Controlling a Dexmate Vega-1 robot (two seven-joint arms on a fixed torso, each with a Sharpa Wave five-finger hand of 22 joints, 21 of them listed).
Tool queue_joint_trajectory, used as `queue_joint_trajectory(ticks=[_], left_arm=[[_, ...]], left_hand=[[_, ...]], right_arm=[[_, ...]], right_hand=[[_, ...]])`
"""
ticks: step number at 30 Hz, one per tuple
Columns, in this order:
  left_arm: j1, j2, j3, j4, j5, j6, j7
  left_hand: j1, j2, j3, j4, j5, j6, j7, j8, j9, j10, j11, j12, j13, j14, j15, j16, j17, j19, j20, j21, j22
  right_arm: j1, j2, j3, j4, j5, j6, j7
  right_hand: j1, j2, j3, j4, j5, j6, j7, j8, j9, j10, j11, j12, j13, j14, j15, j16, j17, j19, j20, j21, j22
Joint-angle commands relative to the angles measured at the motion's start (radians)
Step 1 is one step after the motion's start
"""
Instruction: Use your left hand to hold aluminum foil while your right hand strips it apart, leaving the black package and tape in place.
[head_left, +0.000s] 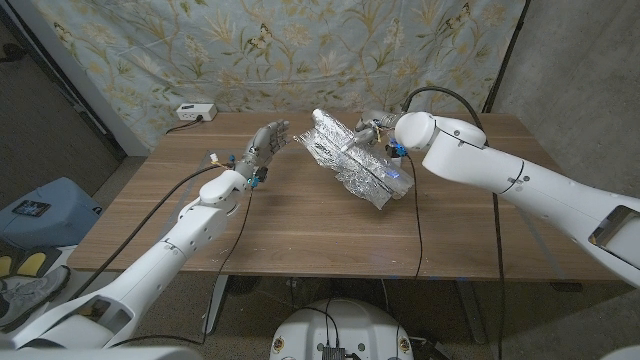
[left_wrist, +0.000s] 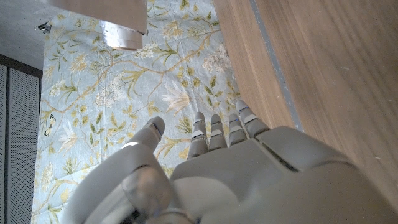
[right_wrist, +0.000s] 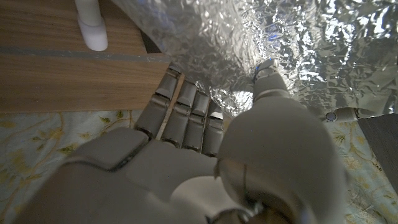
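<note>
a makeshift lab: floral backdrop cloth (head_left: 300, 45) behind a wooden table (head_left: 300, 225).

Two glossy white arms, rounded shells with dark seams at the joints and a dark panel near each shoulder. Black cables run along both forearms to the wrists. The left hand (head_left: 266, 141) and right hand (head_left: 370, 124) are grey, segmented, with small blue lights at the wrists.

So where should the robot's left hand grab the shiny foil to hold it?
Probably the foil's near-left edge, coming from the left. That crumpled edge faces the open left hand, while the right hand is already at the foil's middle. Gripping different places lets them pull apart.
</note>
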Motion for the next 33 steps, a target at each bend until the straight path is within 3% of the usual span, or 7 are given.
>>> queue_joint_trajectory(ticks=[1, 17, 28, 33], left_arm=[[-0.029, -0.015, 0.012, 0.036, -0.005, 0.009, -0.021], [-0.039, -0.026, 0.014, 0.058, -0.01, 0.007, -0.028], [-0.025, -0.026, 0.008, 0.048, -0.018, 0.007, -0.02], [-0.021, -0.026, 0.012, 0.039, -0.018, 0.018, -0.012]], left_hand=[[0.002, -0.001, 0.006, 0.003, 0.007, 0.006, 0.0, -0.004, 0.005, 0.011, 0.003, 0.007, 0.006, 0.005, 0.013, 0.001, 0.005, 0.006, 0.001, -0.003, 0.005], [-0.003, -0.002, 0.009, 0.007, 0.008, 0.007, 0.0, -0.004, 0.005, 0.015, 0.0, 0.008, 0.008, 0.016, 0.009, 0.005, 0.007, 0.011, 0.001, -0.006, 0.005], [-0.006, -0.003, 0.011, 0.01, 0.008, 0.009, 0.0, -0.004, 0.005, 0.02, 0.0, 0.01, 0.009, 0.022, 0.01, 0.006, 0.007, 0.013, 0.005, -0.008, 0.005], [-0.007, -0.003, 0.012, 0.012, 0.008, 0.009, 0.0, -0.004, 0.005, 0.02, -0.002, 0.011, 0.01, 0.023, 0.01, 0.006, 0.008, 0.014, 0.009, -0.009, 0.006]], right_arm=[[-0.01, -0.008, 0.045, 0.02, 0.062, -0.003, -0.042], [-0.05, -0.003, 0.127, 0.056, 0.171, 0.01, -0.106], [-0.052, -0.006, 0.158, 0.097, 0.255, 0.03, -0.1], [-0.052, -0.015, 0.163, 0.1, 0.282, 0.043, -0.096]], right_hand=[[0.032, 0.04, 0.023, -0.005, 0.005, 0.002, 0.003, -0.003, 0.003, 0.003, -0.01, -0.007, -0.003, 0.047, -0.036, 0.001, -0.005, 0.026, -0.005, 0.017, 0.003], [0.051, 0.047, 0.029, -0.008, 0.005, 0.004, 0.03, -0.007, 0.001, 0.02, 0.024, -0.024, -0.022, 0.071, -0.017, -0.006, -0.022, 0.154, -0.031, 0.074, 0.001], [0.054, 0.055, 0.031, -0.004, 0.004, 0.005, 0.036, -0.007, 0.005, 0.016, 0.027, -0.025, -0.015, 0.078, -0.014, -0.005, -0.021, 0.2, -0.042, 0.092, -0.004], [0.053, 0.055, 0.03, -0.003, 0.003, 0.004, 0.037, -0.008, 0.005, 0.017, 0.031, -0.024, -0.012, 0.079, -0.014, -0.006, -0.021, 0.201, -0.044, 0.092, -0.006]])
